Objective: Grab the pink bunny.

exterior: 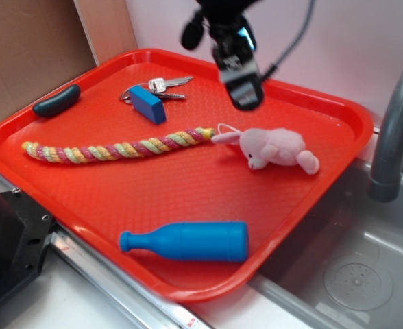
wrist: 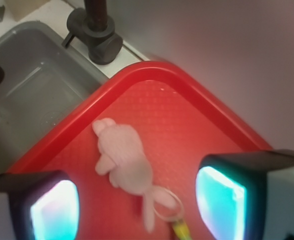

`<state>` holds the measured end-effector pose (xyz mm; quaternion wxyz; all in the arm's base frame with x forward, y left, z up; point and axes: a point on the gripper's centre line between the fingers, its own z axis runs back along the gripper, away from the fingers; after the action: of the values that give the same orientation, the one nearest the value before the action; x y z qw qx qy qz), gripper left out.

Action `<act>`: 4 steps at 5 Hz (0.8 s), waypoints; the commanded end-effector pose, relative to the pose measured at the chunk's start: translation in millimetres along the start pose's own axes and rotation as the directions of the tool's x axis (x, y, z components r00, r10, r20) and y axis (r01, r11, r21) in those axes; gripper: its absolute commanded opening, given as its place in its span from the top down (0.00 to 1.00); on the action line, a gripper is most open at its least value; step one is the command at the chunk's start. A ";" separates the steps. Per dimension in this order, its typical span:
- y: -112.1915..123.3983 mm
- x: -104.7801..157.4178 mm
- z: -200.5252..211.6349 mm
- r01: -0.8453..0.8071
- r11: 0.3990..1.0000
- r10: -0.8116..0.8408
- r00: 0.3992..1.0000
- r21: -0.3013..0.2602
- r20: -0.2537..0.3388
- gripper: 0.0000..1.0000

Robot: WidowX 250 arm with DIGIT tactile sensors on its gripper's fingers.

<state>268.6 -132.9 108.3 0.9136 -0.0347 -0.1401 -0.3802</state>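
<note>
pink bunny (wrist: 124, 159), ear tips blurred — tool (wrist: 137, 200) cropped

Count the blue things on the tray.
2. A blue bottle lies on its side near the tray's front edge. A blue key fob, keys attached, sits toward the back, behind the rope. Nothing seems hidden.

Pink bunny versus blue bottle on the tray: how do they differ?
The pink bunny is pale, soft plush with ears and limbs; the blue bottle is smooth and rigid-looking. The bunny is shorter than the bottle. The bunny lies near the tray's far side, the bottle near its front edge. Both lie on their sides.
</note>
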 end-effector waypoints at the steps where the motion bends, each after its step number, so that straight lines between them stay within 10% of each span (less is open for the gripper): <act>1: -22.8 13.6 -33.5 0.111 0.993 -0.111 0.994 -0.050 -0.011 0.00; 3: -9.2 3.4 -70.5 0.070 0.996 -0.076 0.991 -0.056 -0.111 0.00; 4: -3.4 0.5 -77.8 0.044 0.998 -0.049 0.988 -0.035 -0.143 0.64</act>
<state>287.3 -142.2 20.6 0.9123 -0.0193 -0.0512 -0.4059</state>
